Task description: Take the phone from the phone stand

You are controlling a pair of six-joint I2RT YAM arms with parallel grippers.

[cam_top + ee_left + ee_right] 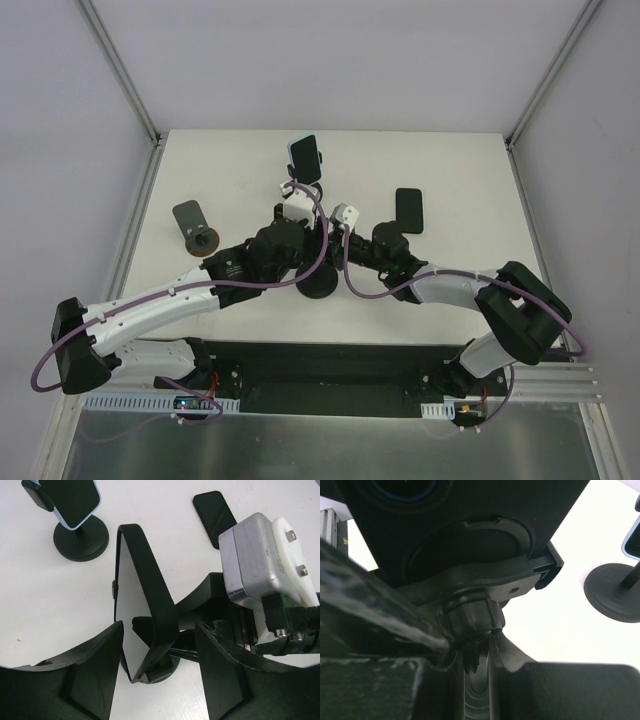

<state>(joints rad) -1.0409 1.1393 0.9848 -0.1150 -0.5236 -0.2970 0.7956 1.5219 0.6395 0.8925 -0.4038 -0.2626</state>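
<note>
At the near edge of the counter (pixel 455 170), the two arms are reaching inward and meeting over the middle. The stand (pixel 317 287) is sitting there on its round black base, mostly covered from above by the two wrists. The phone (pixel 134 595) is sitting upright in the stand's cradle, its glossy screen reflecting white and its black edge turned toward the left wrist camera. The right gripper (pixel 476 655) is reaching in from the right and is clamping on the stand's thin neck, just under the ball joint. Its wrist view is showing the back of the cradle from below, with a dark surface filling the frame above it. The left gripper (pixel 159 625) is hanging about half open with one finger on either side of the phone. It is gripping nothing, and whether a finger is brushing the phone cannot be told. Beyond and to the right, a second phone (pixel 408 208) is lying flat and dark on the counter, apart from every stand. Off to the left, a small stand (pixel 190 225) with a brownish base is standing alone. Farthest back, a blue-cased phone (pixel 305 158) is resting tilted on a far stand (pixel 80 540) with a round black base.
</note>
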